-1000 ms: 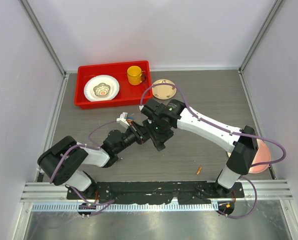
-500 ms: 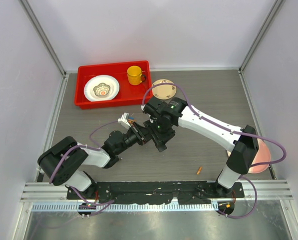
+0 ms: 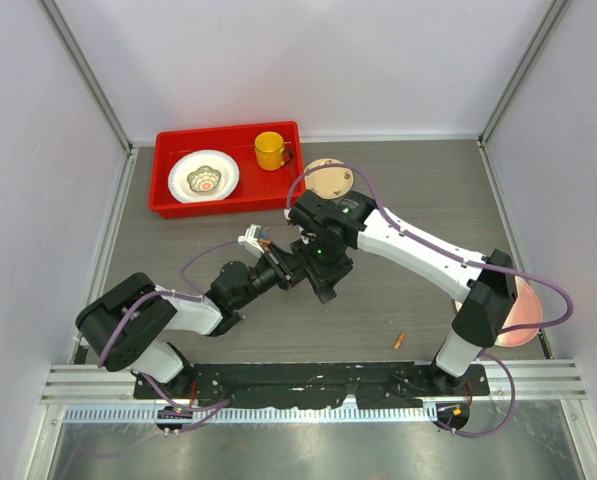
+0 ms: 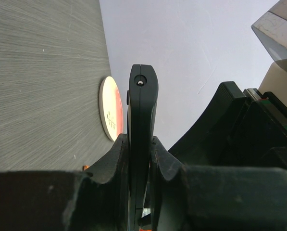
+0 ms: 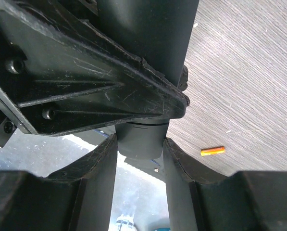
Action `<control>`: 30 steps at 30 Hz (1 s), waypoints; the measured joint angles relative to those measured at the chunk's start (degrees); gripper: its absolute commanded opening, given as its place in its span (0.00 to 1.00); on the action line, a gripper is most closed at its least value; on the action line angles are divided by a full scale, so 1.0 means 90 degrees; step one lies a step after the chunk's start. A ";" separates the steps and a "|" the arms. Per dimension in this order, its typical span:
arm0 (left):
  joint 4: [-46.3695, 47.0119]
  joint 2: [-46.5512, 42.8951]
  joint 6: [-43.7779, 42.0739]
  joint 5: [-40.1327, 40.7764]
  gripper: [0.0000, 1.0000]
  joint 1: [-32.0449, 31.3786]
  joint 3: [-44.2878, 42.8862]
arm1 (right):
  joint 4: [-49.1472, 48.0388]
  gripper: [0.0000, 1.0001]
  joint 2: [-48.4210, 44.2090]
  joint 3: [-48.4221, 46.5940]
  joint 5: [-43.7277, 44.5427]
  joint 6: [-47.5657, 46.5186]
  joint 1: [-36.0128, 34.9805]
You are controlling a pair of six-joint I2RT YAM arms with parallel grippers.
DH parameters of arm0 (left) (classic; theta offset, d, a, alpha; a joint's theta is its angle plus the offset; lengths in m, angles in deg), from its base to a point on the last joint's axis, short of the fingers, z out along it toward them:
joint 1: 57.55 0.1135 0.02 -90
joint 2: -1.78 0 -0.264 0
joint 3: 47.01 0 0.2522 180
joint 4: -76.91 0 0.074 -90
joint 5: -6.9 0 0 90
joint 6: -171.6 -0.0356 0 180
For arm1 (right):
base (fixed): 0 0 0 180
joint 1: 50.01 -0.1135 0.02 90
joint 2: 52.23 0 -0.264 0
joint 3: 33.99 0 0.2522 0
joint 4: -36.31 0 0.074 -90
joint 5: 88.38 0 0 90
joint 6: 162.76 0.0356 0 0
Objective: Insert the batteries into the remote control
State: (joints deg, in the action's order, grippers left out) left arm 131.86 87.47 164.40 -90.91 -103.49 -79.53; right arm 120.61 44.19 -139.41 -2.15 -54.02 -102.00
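Left end effector [image 4: 141, 144] is clamped tight on the remote control [image 4: 142, 103]. In the left wrist view the remote is seen edge-on, one finger [image 4: 115, 161] flat against each face, its free end sticking out past the fingertips and off the worktop [image 3: 438, 190]. Right end effector [image 5: 140, 161] meets it from the other side at mid-worktop. Its fingers [image 5: 99, 178] are drawn in to a narrow gap and sit against both sides of a dark rounded bar that looks like the same remote; the left arm's black body hides the rest. So both end effectors are together on the remote, above the worktop, just in front of the red tray [image 3: 248, 190]. One orange battery [image 3: 399, 341] lies loose on the worktop, well apart from the remote, near the right arm's base; also seen in the right wrist view [image 5: 213, 151]. No battery visible in either end effector. The tray holds a white plate [image 3: 203, 176] and a yellow cup [image 3: 271, 150]; a wooden disc [image 3: 328, 178] sits just beside the tray.
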 measured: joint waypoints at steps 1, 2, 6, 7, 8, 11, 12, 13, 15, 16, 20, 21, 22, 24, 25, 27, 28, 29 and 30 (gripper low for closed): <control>0.0000 0.0000 -0.0012 0.0015 0.00 -0.0012 -0.0002 | 0.0022 0.01 0.0010 -0.0017 0.0000 -0.0002 0.0007; 0.0000 0.0000 -0.0019 0.0024 0.00 -0.0024 -0.0010 | 0.0046 0.01 0.0022 -0.0032 -0.0002 0.0000 0.0012; 0.0000 0.0007 -0.0058 0.0058 0.00 -0.0058 -0.0029 | 0.0087 0.01 0.0058 -0.0092 -0.0007 0.0000 0.0049; -0.0002 0.0010 -0.0073 0.0063 0.00 -0.0063 -0.0039 | 0.0090 0.01 0.0066 -0.0095 -0.0010 0.0000 0.0053; -0.0005 0.0010 -0.0080 0.0070 0.00 -0.0068 -0.0041 | 0.0097 0.01 0.0068 -0.0102 -0.0012 0.0000 0.0061; -0.0005 0.0041 -0.0087 0.0102 0.00 -0.0087 -0.0068 | 0.0117 0.01 0.0070 -0.0107 -0.0015 0.0000 0.0087; 0.0000 0.0056 -0.0090 0.0109 0.00 -0.0092 -0.0075 | 0.0129 0.01 0.0070 -0.0112 -0.0022 0.0000 0.0095; -0.0002 0.0061 -0.0090 0.0107 0.00 -0.0095 -0.0075 | 0.0126 0.01 0.0070 -0.0114 -0.0019 0.0000 0.0109; -0.0002 0.0066 -0.0100 0.0117 0.00 -0.0095 -0.0075 | 0.0124 0.09 0.0070 -0.0117 -0.0034 0.0000 0.0138; -0.0002 0.0066 -0.0114 0.0124 0.00 -0.0095 -0.0075 | 0.0117 0.15 0.0070 -0.0117 -0.0058 0.0000 0.0153; 0.0007 0.0056 -0.0231 0.0146 0.00 -0.0107 -0.0075 | 0.0104 0.37 0.0024 -0.0112 -0.0134 -0.0005 0.0209; 0.0005 0.0039 -0.0257 0.0148 0.00 -0.0114 -0.0075 | 0.0070 0.39 -0.0022 -0.0092 -0.0143 -0.0007 0.0219; 0.0000 0.0015 -0.0282 0.0143 0.00 -0.0121 -0.0075 | 0.0024 0.43 -0.0092 -0.0051 -0.0155 -0.0007 0.0233; -0.0017 -0.0051 -0.0316 0.0100 0.00 -0.0158 -0.0085 | -0.0129 0.47 -0.0267 0.0017 -0.0192 -0.0005 0.0253; -0.0053 -0.0107 -0.0357 0.0046 0.00 -0.0180 -0.0102 | -0.0221 0.52 -0.0347 0.0034 -0.0199 0.0000 0.0257; -0.0158 -0.0231 -0.0430 -0.0022 0.00 -0.0163 -0.0153 | -0.0396 0.54 -0.0566 0.0085 -0.0262 0.0022 0.0262; -0.0231 -0.0294 -0.0459 -0.0068 0.00 -0.0117 -0.0185 | -0.0469 0.55 -0.0707 0.0107 -0.0282 0.0041 0.0262; -0.0345 -0.0364 -0.0495 -0.0104 0.00 -0.0066 -0.0216 | -0.0549 0.55 -0.0877 0.0138 -0.0301 0.0063 0.0262; -0.0478 -0.0440 -0.0549 -0.0136 0.00 0.0010 -0.0238 | -0.0636 0.55 -0.1042 0.0189 -0.0306 0.0090 0.0262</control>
State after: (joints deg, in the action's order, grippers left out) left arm 127.55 83.51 159.46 -92.13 -103.40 -81.68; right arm 114.89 34.81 -137.70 -4.90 -53.21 -99.64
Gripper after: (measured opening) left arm 0.193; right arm 0.543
